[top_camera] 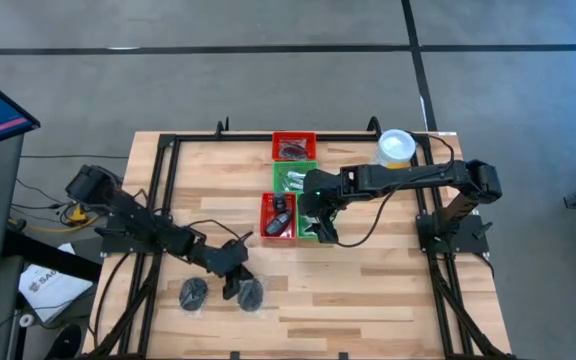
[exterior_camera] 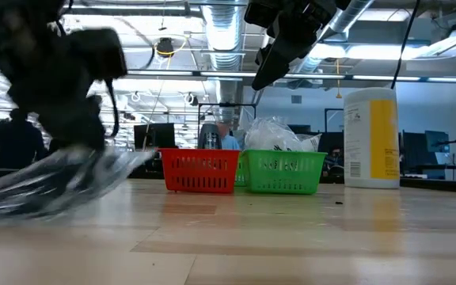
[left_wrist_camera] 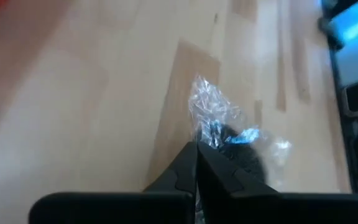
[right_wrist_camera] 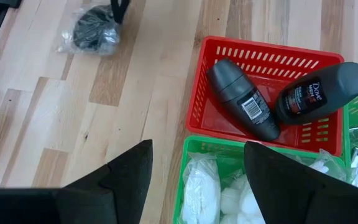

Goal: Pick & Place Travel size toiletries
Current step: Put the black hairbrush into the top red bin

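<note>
where two bottles (right_wrist_camera: 272, 99) lie (dark), red tray (right_wrist_camera: 207, 121).

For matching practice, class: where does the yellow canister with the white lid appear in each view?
High view: canister at the table's far edge, by the right arm.
Low view: canister at right, upright.
Left wrist view: not in it.
Right wrist view: not in it.
Shared landmark: the green tray.

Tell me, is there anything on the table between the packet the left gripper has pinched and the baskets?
Nothing visible. The left gripper is shut on the clear packet near the table's front, and bare wood lies between it and the red basket. The right gripper hangs open above the baskets and could crowd a drop.
</note>
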`<state>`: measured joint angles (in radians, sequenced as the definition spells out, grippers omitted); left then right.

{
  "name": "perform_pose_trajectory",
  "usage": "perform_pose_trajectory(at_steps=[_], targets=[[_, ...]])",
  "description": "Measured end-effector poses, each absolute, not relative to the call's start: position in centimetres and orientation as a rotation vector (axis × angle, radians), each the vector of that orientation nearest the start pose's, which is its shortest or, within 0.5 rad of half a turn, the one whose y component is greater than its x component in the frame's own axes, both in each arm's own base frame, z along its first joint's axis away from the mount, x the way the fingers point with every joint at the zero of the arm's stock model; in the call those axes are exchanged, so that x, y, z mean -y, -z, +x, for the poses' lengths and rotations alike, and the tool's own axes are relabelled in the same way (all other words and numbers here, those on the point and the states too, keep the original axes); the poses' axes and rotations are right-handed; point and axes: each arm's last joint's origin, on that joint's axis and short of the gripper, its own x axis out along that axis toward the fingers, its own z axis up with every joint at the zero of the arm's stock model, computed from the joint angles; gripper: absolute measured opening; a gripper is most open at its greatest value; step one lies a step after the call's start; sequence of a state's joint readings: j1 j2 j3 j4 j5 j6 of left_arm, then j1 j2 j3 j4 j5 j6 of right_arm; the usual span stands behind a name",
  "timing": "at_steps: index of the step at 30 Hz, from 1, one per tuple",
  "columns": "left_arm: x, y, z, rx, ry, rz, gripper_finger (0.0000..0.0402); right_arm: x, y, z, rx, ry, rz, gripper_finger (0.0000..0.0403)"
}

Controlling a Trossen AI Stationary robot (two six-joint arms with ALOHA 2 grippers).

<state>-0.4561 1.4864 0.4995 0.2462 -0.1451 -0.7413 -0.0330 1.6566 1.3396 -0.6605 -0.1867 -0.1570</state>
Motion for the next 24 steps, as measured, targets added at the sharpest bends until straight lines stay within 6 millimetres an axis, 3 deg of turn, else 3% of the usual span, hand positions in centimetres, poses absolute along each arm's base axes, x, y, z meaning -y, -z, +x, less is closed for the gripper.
perform_pose_trajectory(at_steps=[13, 24], targets=[[10.0, -18.2, 22.2, -0.509, 0.023, -0.390, 0.0000, 0.6, -26.7, 34.8, -0.959, -0.203, -0.012, 0.0240], [8.6, -21.7, 20.9, -0.285, -0.147, -0.261, 0.0000, 0.6, -26.9, 35.0, -0.933, -0.198, -0.005, 0.0240]])
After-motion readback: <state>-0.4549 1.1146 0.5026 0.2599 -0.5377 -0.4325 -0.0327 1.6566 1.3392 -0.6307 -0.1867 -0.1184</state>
